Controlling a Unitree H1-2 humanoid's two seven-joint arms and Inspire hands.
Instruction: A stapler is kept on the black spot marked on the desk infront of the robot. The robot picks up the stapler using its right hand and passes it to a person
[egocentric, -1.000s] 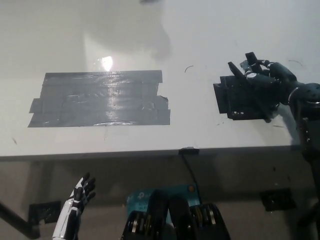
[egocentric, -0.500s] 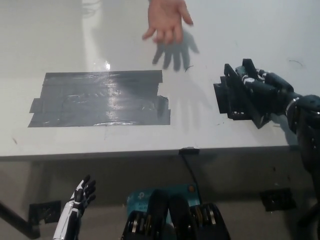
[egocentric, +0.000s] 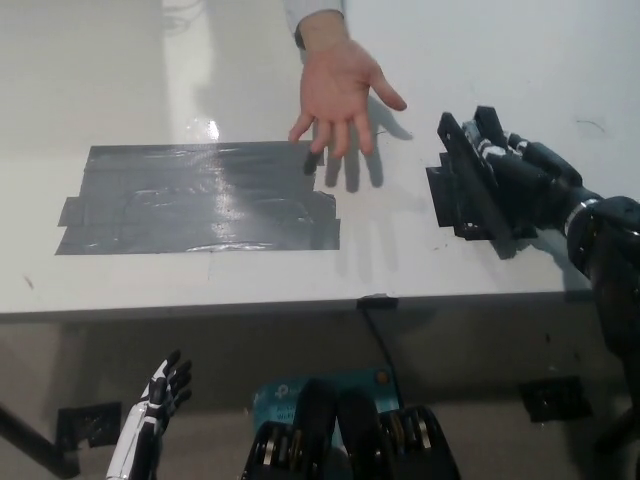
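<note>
My black right hand (egocentric: 520, 180) is at the right of the white desk (egocentric: 500, 60), its fingers closed round the black stapler (egocentric: 468, 175). The stapler is tilted, its far end pointing up and left, just above the black spot (egocentric: 448, 208) marked on the desk. A person's open hand (egocentric: 338, 90) reaches in from the top, palm up with fingers spread, a short way left of the stapler and not touching it. My white left hand (egocentric: 158, 405) rests at the lower left, below the desk's front edge, fingers apart and holding nothing.
A large grey tape patch (egocentric: 200, 195) covers the left middle of the desk. A cable (egocentric: 380, 335) hangs from a clip at the front edge. Below the desk lie the floor and a blue item (egocentric: 300, 390).
The person's hand has come in from the top and moved down toward the desk's middle. My right hand has raised the stapler a little.
</note>
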